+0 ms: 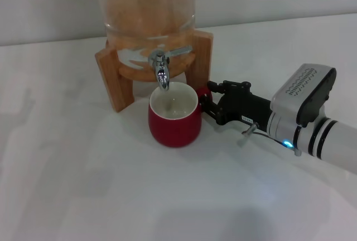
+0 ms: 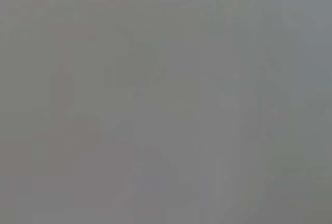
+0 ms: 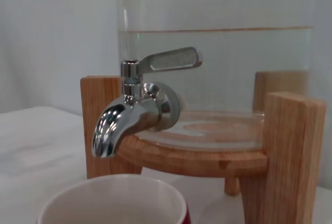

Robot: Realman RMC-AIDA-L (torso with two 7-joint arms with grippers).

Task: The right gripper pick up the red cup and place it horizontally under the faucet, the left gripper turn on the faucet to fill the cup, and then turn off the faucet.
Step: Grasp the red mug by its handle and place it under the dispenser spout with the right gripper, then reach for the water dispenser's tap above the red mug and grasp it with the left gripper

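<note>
Gripping the loop handle of the red cup [image 1: 174,119], the right gripper [image 1: 207,100] is reaching in from the robot's right, its black fingers closed on the handle at the cup's near side. Just ahead of the claw the cup is standing upright on the white table [image 1: 83,185], its mouth sitting right beneath the spout of the chrome faucet [image 1: 161,71], and no water is running. In the right wrist view the cup's white rim [image 3: 114,198] is showing just under the spout [image 3: 111,130], with the lever handle [image 3: 168,59] lying flat above it. Beyond the claw, the glass dispenser [image 1: 146,6] is resting in its wooden stand [image 1: 114,79].

As a judgement, the step in hand is holding the cup steady under the spout; doing it well means keeping the grip firm and the rim centred, so the stream lands inside. The left gripper is not showing anywhere, and its wrist view is giving only grey blankness
</note>
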